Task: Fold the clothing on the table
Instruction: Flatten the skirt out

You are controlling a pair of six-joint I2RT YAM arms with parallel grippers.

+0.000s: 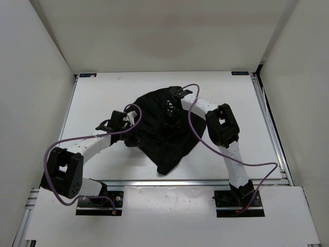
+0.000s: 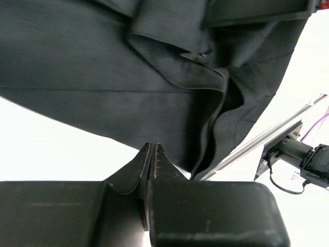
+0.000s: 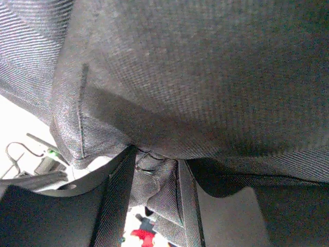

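Left gripper (image 2: 151, 153) pinches the clothing (image 1: 164, 131) at its edge, right gripper (image 3: 156, 163) is closing on a bunch; it lies crumpled mid-table (image 1: 103, 92), no fold made yet.

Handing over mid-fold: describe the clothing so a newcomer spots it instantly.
Start at the white table; look at its middle, between the left arm and right arm. The clothing is the crumpled black heap there, the only soft, creased thing among hard arms.

White table (image 1: 103, 100), teal corner marks (image 1: 87, 75), rail (image 1: 169, 182) at near edge; black clothing (image 1: 151, 123) bunched mid-table.
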